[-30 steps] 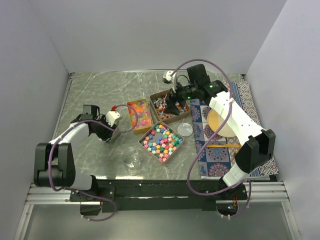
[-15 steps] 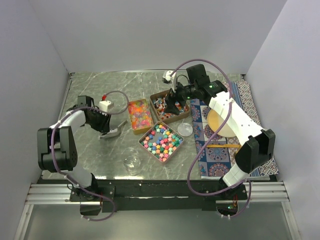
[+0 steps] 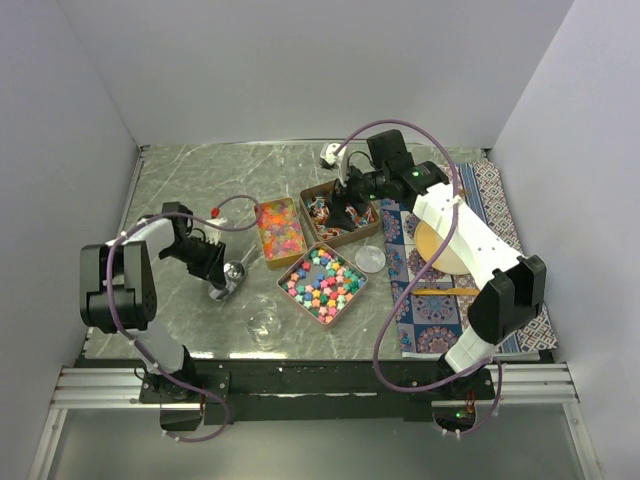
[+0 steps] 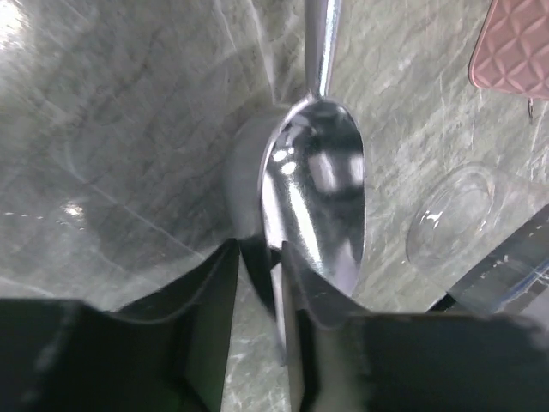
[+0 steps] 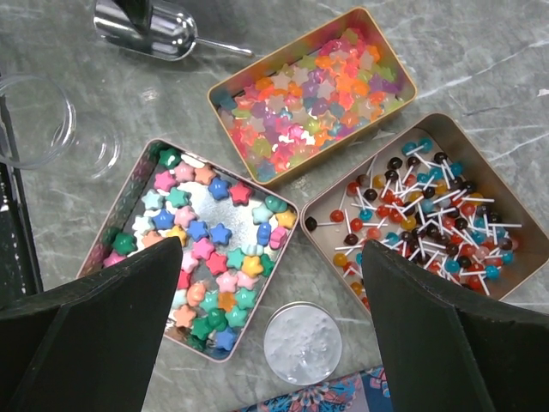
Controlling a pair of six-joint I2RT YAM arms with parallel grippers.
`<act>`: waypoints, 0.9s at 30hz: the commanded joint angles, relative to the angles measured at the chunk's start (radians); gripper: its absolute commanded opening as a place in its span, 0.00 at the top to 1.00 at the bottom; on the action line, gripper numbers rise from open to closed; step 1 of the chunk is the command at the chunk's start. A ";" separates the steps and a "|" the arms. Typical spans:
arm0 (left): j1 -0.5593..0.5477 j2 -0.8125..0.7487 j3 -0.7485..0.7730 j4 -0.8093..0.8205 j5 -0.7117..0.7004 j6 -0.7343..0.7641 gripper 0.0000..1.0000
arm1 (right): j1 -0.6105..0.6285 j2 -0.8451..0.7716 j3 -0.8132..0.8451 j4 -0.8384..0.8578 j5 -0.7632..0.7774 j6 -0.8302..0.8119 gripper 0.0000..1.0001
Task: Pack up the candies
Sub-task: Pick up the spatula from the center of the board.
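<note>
Right wrist: candies [image 5: 220, 233] lie unaligned; right tool [image 5: 270, 249] wide; left tool [image 4: 257, 256] closing on scoop [image 4: 317, 189].

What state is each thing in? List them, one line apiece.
left gripper: closing on the scoop rim
right gripper: open, empty
scoop: empty, lying on the table
glass jar: upright, uncapped, empty
lid: off the jar, lying flat
star tin: open, partly filled
orange-pink tin: open, nearly full
lollipop tin: open, partly filled
</note>
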 commanded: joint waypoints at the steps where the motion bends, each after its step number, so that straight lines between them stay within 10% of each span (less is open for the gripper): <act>1: 0.005 0.003 -0.001 -0.001 0.045 0.009 0.77 | 0.012 0.002 0.009 0.044 0.014 0.005 0.07; 8: 0.030 -0.075 -0.024 0.041 0.020 0.035 0.93 | 0.018 0.005 0.036 0.045 0.025 0.009 0.07; 14: 0.132 -0.057 0.259 -0.253 0.126 0.337 0.98 | 0.032 0.080 0.231 -0.042 -0.094 -0.069 0.08; 21: 0.069 0.074 0.600 -0.589 0.229 0.428 0.96 | 0.081 0.137 0.322 -0.029 -0.156 -0.092 0.15; 27: -0.034 0.013 0.546 -0.601 0.282 0.441 0.97 | 0.102 0.147 0.332 -0.024 -0.199 -0.089 0.18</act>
